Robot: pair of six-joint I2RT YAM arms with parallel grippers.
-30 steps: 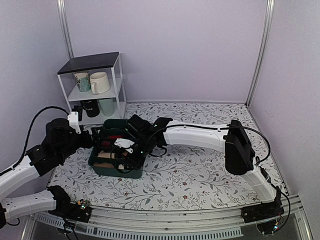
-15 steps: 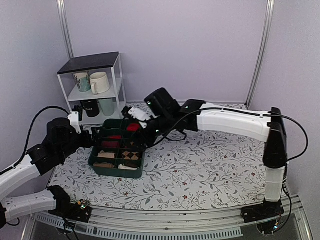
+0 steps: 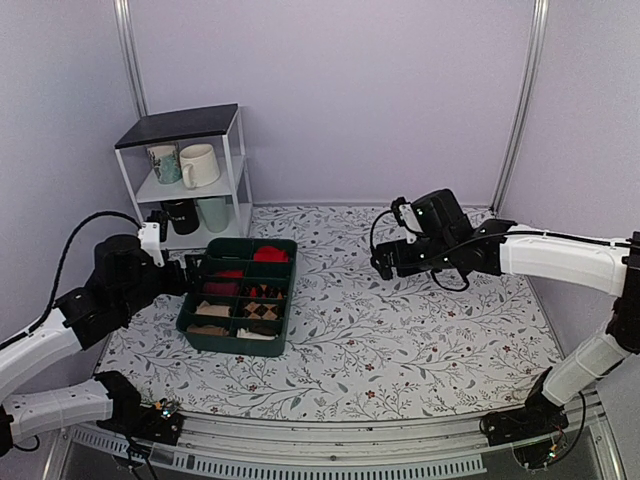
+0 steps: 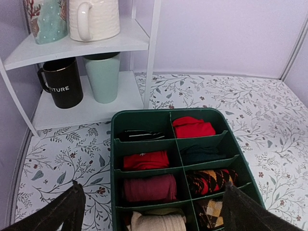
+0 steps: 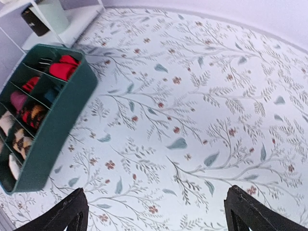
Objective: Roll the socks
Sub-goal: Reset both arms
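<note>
Socks [image 4: 156,222]: cream roll, likely the pair, in a near-end compartment of the green organizer tray [image 3: 283,300] | right gripper [image 5: 155,192] has swung off the tray, fingers spread, empty | left gripper [image 4: 151,187] spread wide at the tray's edge | rolling looks done

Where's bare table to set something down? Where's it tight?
Biggest bare patch: tabletop right of the green tray, nearer than the right gripper. A smaller one lies behind the tray, right of the shelf. Tight: the tray's left side, by the left gripper and shelf.
</note>
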